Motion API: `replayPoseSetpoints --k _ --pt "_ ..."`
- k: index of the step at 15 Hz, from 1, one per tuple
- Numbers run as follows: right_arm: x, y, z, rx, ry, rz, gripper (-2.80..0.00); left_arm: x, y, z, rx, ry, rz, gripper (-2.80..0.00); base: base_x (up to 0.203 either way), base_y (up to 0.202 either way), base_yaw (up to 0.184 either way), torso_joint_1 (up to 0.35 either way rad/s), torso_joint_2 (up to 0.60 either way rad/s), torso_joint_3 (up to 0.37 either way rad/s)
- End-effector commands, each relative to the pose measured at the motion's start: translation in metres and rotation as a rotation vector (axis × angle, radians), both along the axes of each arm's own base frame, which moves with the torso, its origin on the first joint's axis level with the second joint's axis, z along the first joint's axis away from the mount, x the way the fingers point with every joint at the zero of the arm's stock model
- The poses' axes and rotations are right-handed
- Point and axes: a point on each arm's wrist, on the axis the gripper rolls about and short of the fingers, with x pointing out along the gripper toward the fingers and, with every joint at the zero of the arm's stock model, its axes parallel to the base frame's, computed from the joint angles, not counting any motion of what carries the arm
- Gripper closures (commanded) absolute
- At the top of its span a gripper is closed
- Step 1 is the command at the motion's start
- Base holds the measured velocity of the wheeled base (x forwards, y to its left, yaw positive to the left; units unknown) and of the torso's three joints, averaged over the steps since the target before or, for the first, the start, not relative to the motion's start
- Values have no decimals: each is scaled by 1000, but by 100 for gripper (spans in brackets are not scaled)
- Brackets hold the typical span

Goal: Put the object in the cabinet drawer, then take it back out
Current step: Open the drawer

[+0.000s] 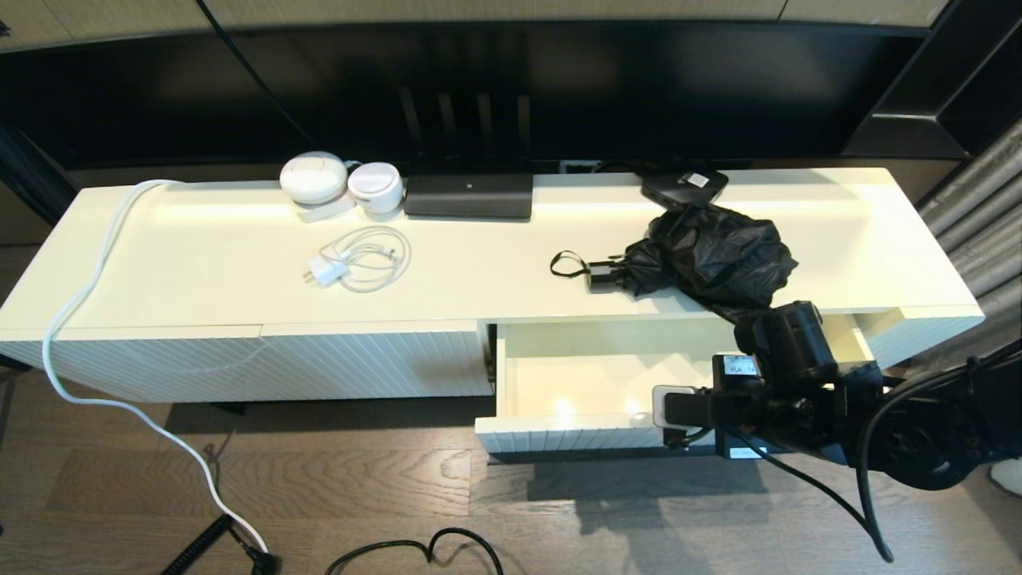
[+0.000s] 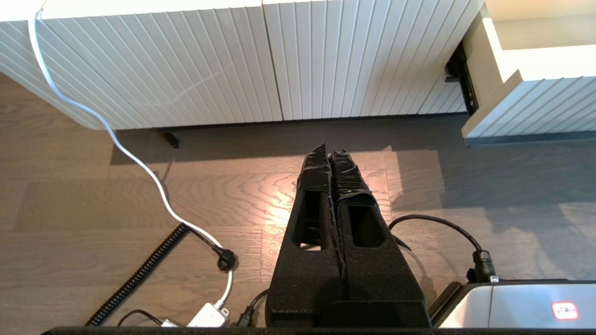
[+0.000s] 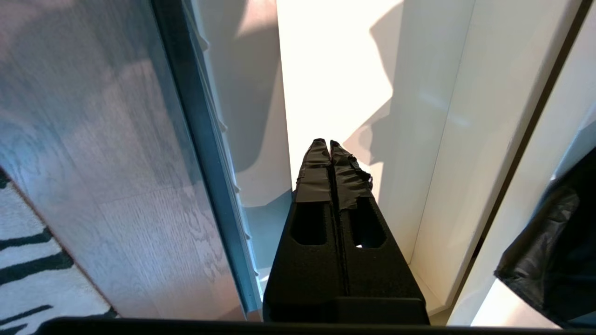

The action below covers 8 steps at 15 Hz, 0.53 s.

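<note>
Long low cream cabinet [image 1: 200, 263] seen from above, w/ a large black TV screen behind it. Black folding umbrella [image 1: 711, 255] lies on the cabinet top toward the right end, fabric loose and bunched, short handle and thin wrist loop pointing left; it sits just behind the open drawer, not in it. Cabinet drawer [image 1: 559, 435] is pulled out below it, ribbed front, glossy cream interior w/ nothing visible inside. Right claw [image 3: 329, 144] hangs over the drawer's interior, near the front wall; its two taped fingers [image 3: 314, 177] are pressed together, holding nothing. Left claw [image 2: 328, 149] is parked low over the wood floor in front of the closed ribbed panel, fingers also pressed together, nothing in them. Also on top: white charger w/ coiled cable [image 1: 355, 259], two round white devices [image 1: 339, 182], flat black box [image 1: 684, 185] w/ white sticker.
</note>
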Motion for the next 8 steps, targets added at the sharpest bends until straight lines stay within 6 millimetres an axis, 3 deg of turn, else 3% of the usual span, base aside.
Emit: replayPoseSetpoints --k 1,8 --pt "-5 1 2 -7 0 9 0 0 0 0 0 3 0 0 0 0 0 0 0 0" --pt "-29 0 2 -25 67 34 0 0 0 0 0 3 1 0 0 0 0 0 0 0"
